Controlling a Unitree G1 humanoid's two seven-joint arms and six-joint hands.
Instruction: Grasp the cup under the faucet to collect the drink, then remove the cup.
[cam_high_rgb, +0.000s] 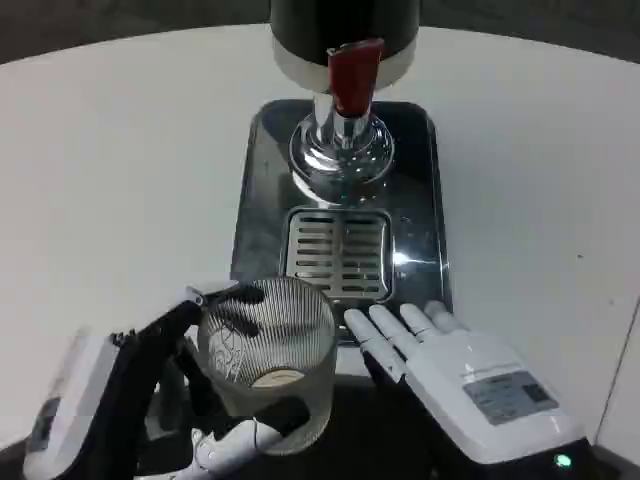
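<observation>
Ribbed glass cup (268, 360) is held by the left hand (190, 400), fingers wrapped around its wall, near the tabletop (120, 180) edge, short of the drip tray (340, 255). The right hand (450, 375) is held open, fingers extended, holding nothing. The cup should be kept upright and carried forward until centred beneath the faucet (352, 80).

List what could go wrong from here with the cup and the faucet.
1. The left robot hand holds the ribbed glass cup near the table's front edge, short of the drip grate; placed off-centre under the red-handled faucet, the drink may miss it.
2. The right robot hand is held open close beside the cup and might be bumped.
</observation>
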